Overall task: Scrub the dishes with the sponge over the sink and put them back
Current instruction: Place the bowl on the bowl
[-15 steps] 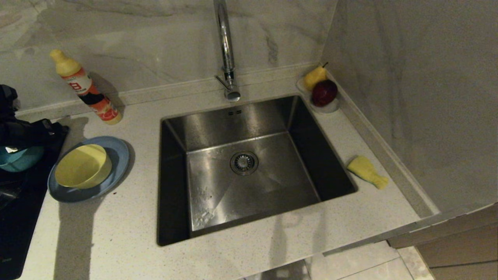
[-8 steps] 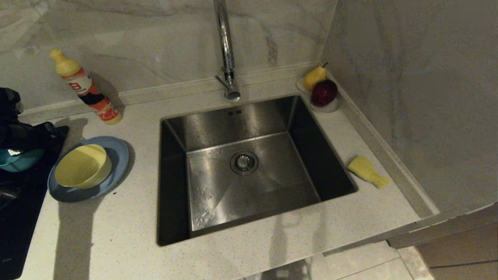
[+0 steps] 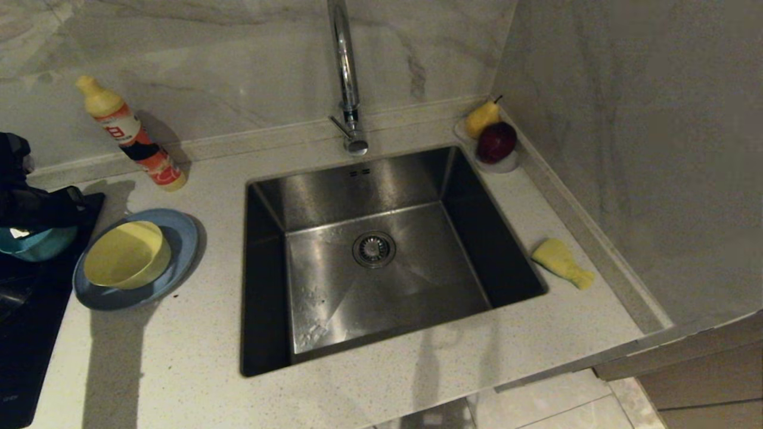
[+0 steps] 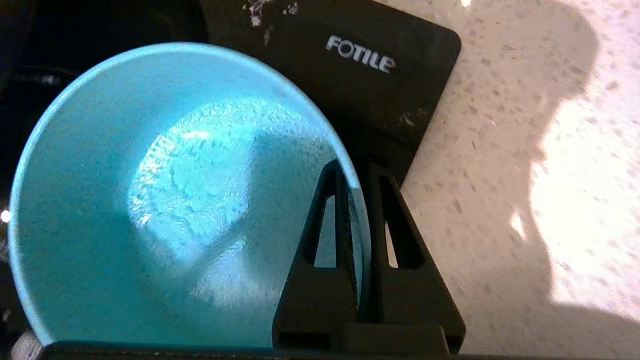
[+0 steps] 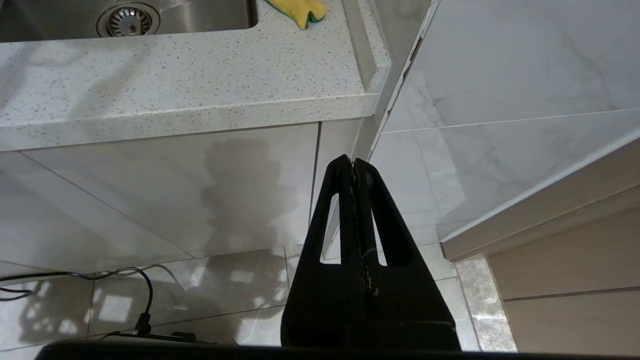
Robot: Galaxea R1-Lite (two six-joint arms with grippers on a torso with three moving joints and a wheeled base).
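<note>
My left gripper (image 4: pixel 355 172) is shut on the rim of the teal-blue bowl (image 4: pixel 175 200), one finger inside and one outside. In the head view that bowl (image 3: pixel 37 244) sits at the far left under the black left gripper (image 3: pixel 42 205), over the dark cooktop. The pale yellow bowl (image 3: pixel 125 253) rests on the light-blue plate (image 3: pixel 179 238) left of the sink (image 3: pixel 417 286). The yellow sponge (image 3: pixel 560 262) lies on the counter right of the sink. My right gripper (image 5: pixel 354 162) hangs shut and empty below the counter edge.
A tall chrome tap (image 3: pixel 346 71) rises behind the sink. A yellow-capped detergent bottle (image 3: pixel 131 134) leans at the back left. A small dish with a pear and an apple (image 3: pixel 492 140) sits at the back right corner. The black cooktop (image 4: pixel 380 75) borders the left; a wall closes the right.
At the far left the left gripper has settled slightly lower onto the teal bowl, and the bowl's visible edge has shifted a little toward the plate. Everything else is unmoved.
</note>
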